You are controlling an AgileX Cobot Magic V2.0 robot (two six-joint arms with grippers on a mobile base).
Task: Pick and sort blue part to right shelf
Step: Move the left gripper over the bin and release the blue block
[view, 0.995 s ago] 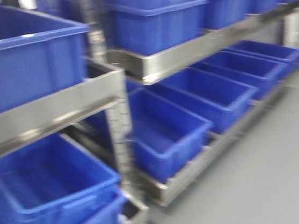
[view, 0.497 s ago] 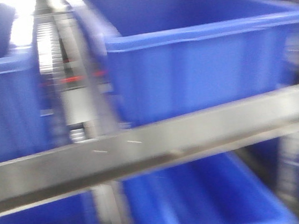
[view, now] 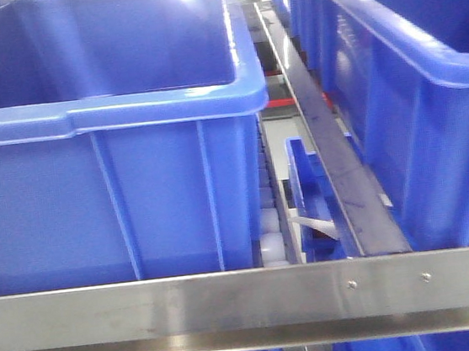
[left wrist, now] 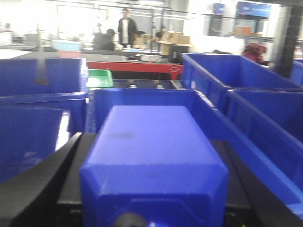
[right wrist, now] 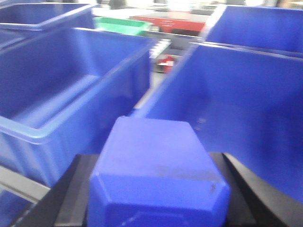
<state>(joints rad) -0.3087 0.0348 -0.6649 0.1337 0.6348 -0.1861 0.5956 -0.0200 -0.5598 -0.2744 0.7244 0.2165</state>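
A blue block [left wrist: 154,165] fills the lower middle of the left wrist view, set on a dark base between the black fingers [left wrist: 42,184] of the left gripper [left wrist: 149,139]. A second blue block [right wrist: 156,175] of the same chamfered shape sits the same way in the right gripper [right wrist: 151,155]. I take these for the blue part being carried, but the matching shapes on both wrists could equally be gripper housing. Whether either set of fingers is clamped on its block or merely flanks it, I cannot tell. Both wrists look out over open blue crates, which fits arms held high and forward so that a part can be dropped in from above. In the front view the right shelf [view: 233,307] is very close: its flat front rail [view: 107,317] crosses the bottom of the picture, and behind it stand the left crate [view: 109,113] and the right crate [view: 406,46], both open-topped with no contents showing. Between them run white rollers [view: 269,243] and a dark guide strip [view: 335,164] — presumably there to keep the crates in lanes — with a narrow blue piece [view: 301,176] standing in the gap. Far behind in the left wrist view are a green tray [left wrist: 98,78] and a red bench [left wrist: 132,67].
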